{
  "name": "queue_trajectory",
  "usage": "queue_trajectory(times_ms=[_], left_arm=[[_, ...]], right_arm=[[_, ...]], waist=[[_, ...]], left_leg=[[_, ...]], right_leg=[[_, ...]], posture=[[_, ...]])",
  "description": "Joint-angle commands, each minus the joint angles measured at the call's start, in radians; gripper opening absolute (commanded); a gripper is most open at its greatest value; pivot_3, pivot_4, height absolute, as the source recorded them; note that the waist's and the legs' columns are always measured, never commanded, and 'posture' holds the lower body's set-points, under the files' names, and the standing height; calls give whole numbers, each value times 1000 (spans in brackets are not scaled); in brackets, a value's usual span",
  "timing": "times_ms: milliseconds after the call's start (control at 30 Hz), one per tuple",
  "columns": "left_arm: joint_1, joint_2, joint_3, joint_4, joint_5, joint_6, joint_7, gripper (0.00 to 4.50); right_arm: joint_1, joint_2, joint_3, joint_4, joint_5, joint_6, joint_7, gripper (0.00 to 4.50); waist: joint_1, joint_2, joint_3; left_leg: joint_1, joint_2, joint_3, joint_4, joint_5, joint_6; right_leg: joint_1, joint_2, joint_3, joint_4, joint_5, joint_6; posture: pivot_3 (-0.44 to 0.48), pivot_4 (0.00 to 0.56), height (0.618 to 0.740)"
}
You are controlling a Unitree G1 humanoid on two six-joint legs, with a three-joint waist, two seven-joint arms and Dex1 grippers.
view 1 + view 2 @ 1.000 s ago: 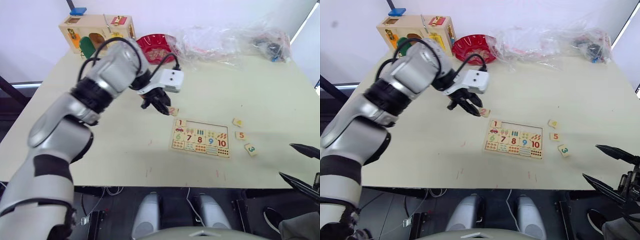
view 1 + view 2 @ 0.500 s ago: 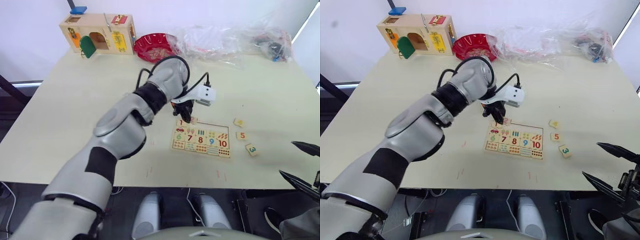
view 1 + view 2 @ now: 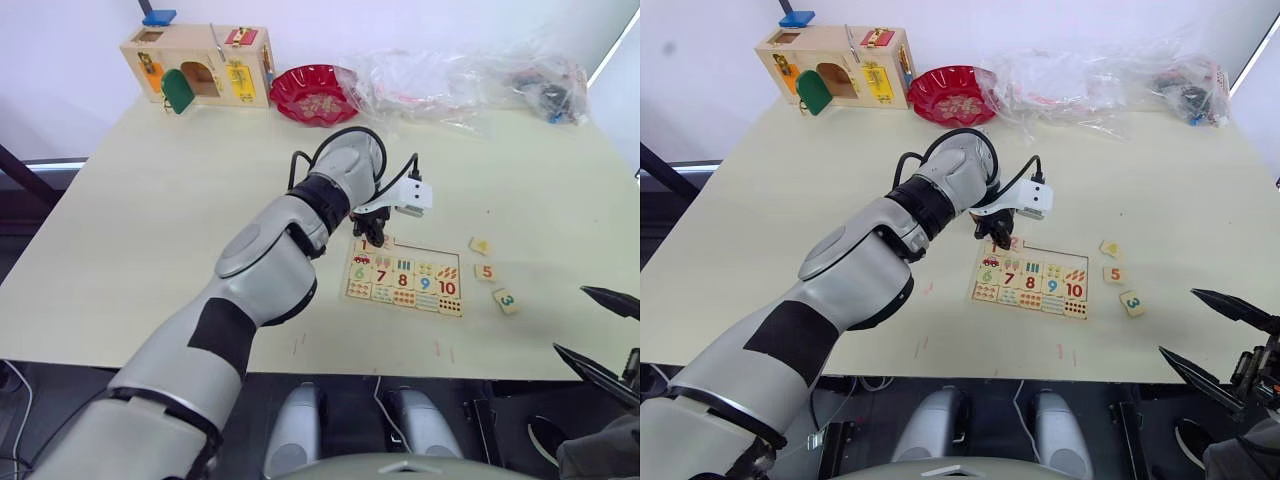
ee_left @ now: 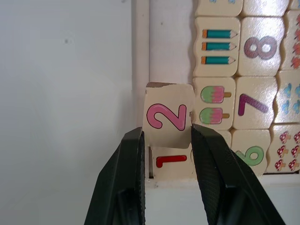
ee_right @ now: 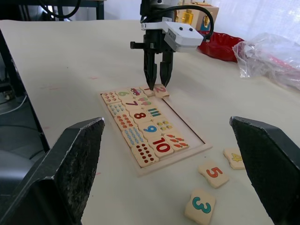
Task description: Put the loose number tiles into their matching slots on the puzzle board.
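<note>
My left gripper (image 3: pixel 375 235) is shut on the pink 2 tile (image 4: pixel 168 116). It holds the tile slightly tilted at the top row of the puzzle board (image 4: pixel 140 56), right beside the red 1 tile (image 4: pixel 171 161), which sits in its slot. Bare slots (image 4: pixel 171 51) run along that row. On the table right of the board lie the yellow 4 (image 3: pixel 480 245), orange 5 (image 3: pixel 486 271) and teal 3 (image 3: pixel 505 299) tiles. My right gripper (image 3: pixel 603 332) hangs open off the table's near right corner, apart from all the tiles.
At the table's far left stands a wooden box with coloured doors (image 3: pixel 200 65), with a red bowl (image 3: pixel 320 93) beside it. Crumpled plastic bags (image 3: pixel 470 85) lie along the far edge. The table's front edge runs just below the board.
My left gripper carried the pink 2 tile rightward and down to the board's top row beside the 1. The right gripper has stayed put.
</note>
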Motion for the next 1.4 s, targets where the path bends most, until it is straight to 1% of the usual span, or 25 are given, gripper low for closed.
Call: queue_trajectory(times_ms=[33,300,633,1400], left_arm=[[-9,-16,35,7,22,-17,24,936],[4,-32,59,12,42,-26,20,936],[23,-32,63,9,62,-55,-6,936],[31,-42,95,19,93,-55,10,936]], right_arm=[[11,5,-22,-35,12,-23,-7,4500],[20,10,-16,-45,12,-25,-14,4500],[25,12,-14,-40,13,-30,-15,4500],[30,25,-5,-46,10,-33,-18,4500]], waist=[[0,0,0],[0,0,0],[0,0,0],[0,0,0]], left_leg=[[0,0,0,0,0,0],[-1,0,-1,0,0,0],[-1,0,-1,0,0,0],[-1,0,-2,2,0,0]], right_leg=[[0,0,0,0,0,0],[0,0,-1,0,0,0],[0,0,-1,0,0,0],[0,0,-1,1,1,1]], posture=[[0,150,740],[0,150,740],[0,150,740],[0,150,740]])
